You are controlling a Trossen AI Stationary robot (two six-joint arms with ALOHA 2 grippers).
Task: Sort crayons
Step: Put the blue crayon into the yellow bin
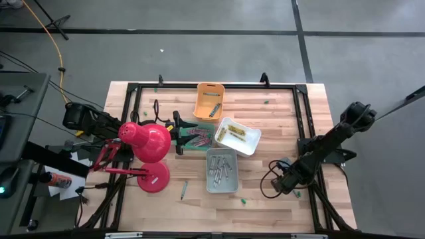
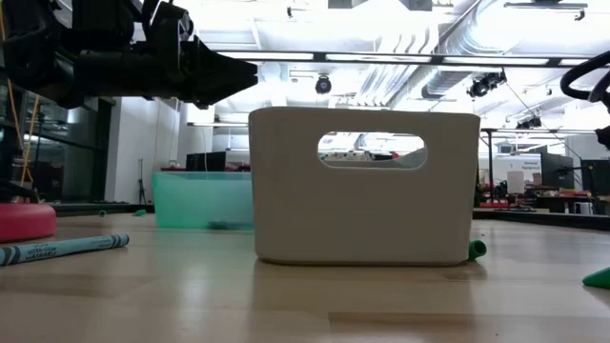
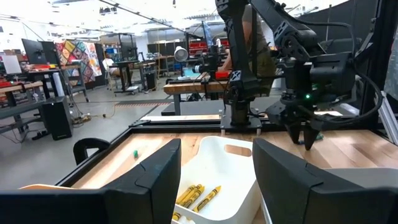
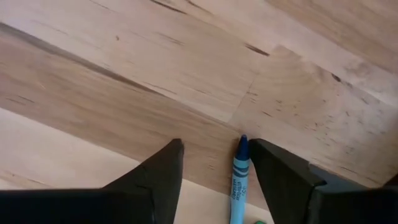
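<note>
Blue crayon (image 4: 239, 180) between parted right gripper (image 4: 214, 180) fingers (against one); left gripper (image 3: 216, 180) open above green bin.

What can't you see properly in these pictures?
- Blue crayon: right wrist view, its lower end runs off the edge between the right gripper's open fingers.
- Grey bin: low view, its wall hides what is inside.
- Green bin: high view, partly under the left gripper.
- Crayons in the orange bin: too small to count.
</note>
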